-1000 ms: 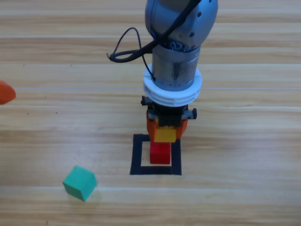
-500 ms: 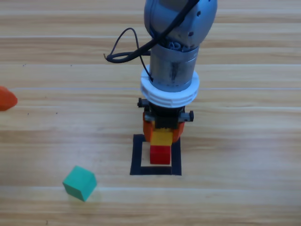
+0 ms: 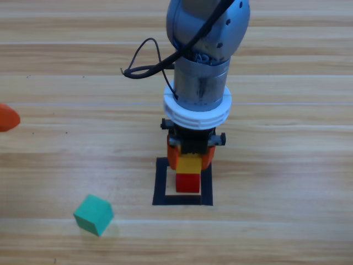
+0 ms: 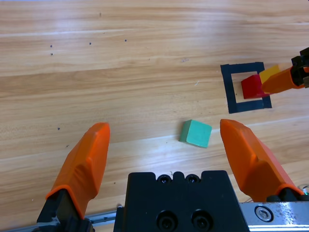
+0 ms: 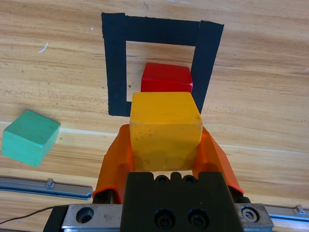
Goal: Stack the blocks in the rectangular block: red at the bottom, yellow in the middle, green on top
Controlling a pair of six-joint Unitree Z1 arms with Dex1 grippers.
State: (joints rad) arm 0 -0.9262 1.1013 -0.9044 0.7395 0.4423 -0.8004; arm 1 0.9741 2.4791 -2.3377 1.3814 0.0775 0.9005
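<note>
The red cube (image 3: 187,183) sits inside the black tape outline (image 3: 160,182), toward its near right side. My right gripper (image 3: 190,157) comes down from above and is shut on the yellow cube (image 3: 190,163), holding it just over the red cube's far edge. I cannot tell whether the two cubes touch. In the right wrist view the yellow cube (image 5: 165,128) sits between the orange jaws, with the red cube (image 5: 166,77) beyond it. The green cube (image 3: 94,214) lies loose at the front left. My left gripper (image 3: 6,117) waits at the left edge, open and empty (image 4: 164,126).
A black cable (image 3: 144,61) loops off the right arm to its left. Bare wood lies between the green cube (image 4: 195,133) and the tape outline (image 4: 231,92).
The right gripper has carried the yellow cube slightly left and lower, closer onto the red cube. The left gripper has moved slightly toward the front, and the green cube has stayed put.
</note>
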